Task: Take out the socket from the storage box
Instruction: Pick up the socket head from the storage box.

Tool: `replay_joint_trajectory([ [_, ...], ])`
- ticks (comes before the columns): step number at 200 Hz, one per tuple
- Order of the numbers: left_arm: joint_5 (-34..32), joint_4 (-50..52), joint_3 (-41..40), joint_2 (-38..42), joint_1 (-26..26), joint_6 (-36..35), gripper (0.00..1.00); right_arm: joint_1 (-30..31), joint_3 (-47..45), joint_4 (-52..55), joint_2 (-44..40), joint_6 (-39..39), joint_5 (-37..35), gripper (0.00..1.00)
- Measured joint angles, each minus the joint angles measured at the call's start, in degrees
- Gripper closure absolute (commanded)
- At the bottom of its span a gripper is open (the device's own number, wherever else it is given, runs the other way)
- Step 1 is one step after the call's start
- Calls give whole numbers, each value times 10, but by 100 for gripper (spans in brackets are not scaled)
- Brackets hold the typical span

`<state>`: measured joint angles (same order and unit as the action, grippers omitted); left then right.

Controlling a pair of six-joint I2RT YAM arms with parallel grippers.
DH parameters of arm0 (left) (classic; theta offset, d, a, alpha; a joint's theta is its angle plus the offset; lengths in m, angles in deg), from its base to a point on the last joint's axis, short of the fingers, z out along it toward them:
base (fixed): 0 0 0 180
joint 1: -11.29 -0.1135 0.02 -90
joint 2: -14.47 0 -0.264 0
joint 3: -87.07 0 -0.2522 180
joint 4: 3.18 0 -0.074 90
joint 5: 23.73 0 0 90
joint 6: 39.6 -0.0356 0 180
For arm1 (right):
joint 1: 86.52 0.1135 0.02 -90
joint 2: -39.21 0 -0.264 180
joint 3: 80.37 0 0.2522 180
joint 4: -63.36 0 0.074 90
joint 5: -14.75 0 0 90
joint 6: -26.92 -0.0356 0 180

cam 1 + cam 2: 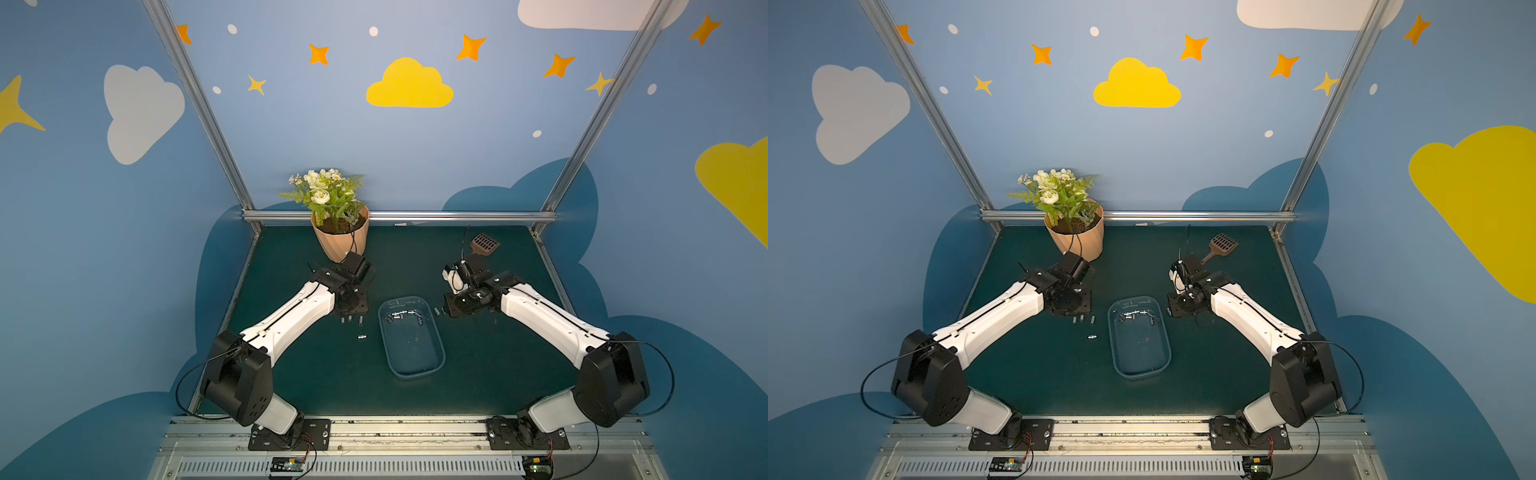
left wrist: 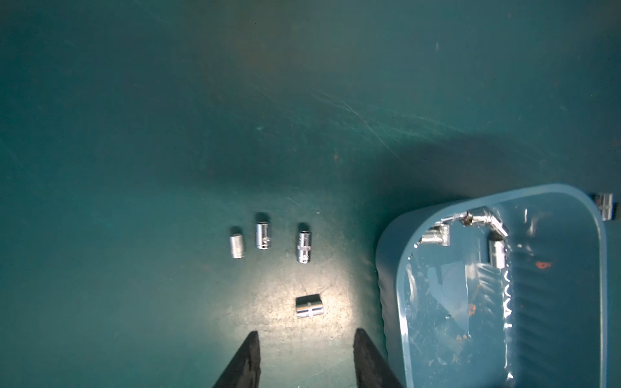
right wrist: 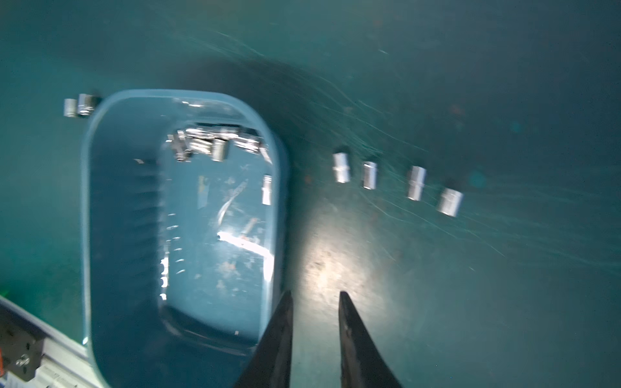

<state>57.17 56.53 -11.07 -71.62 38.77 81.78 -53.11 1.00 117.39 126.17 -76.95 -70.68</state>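
We log 4 short chrome sockets [image 2: 309, 306] ahead of left pincer [image 2: 307, 332], parted, empty; translucent bluish storage box [image 2: 389, 268] beside; right pincer [image 3: 315, 293] narrowly parted, empty.

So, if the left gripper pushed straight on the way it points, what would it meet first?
Probably the short chrome socket lying sideways on the green mat, just ahead of the left gripper, centred between its open jaws; depth is unclear, so the mat may come first.

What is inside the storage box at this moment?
A cluster of shiny metal sockets lies at the far end of the storage box, away from the arm bases. The rest of its floor holds no sockets. Glare and overlap hide their exact count.
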Motion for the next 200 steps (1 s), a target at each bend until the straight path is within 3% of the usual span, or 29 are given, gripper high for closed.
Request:
replay_joint_trajectory([
  [83, -1, -5, -48, 31, -10, 11, 52, 99, 86, 3, 139, -27, -54, 76],
  [200, 1, -11, -60, 43, -18, 14, 51, 110, 156, 28, 264, -49, -86, 75],
])
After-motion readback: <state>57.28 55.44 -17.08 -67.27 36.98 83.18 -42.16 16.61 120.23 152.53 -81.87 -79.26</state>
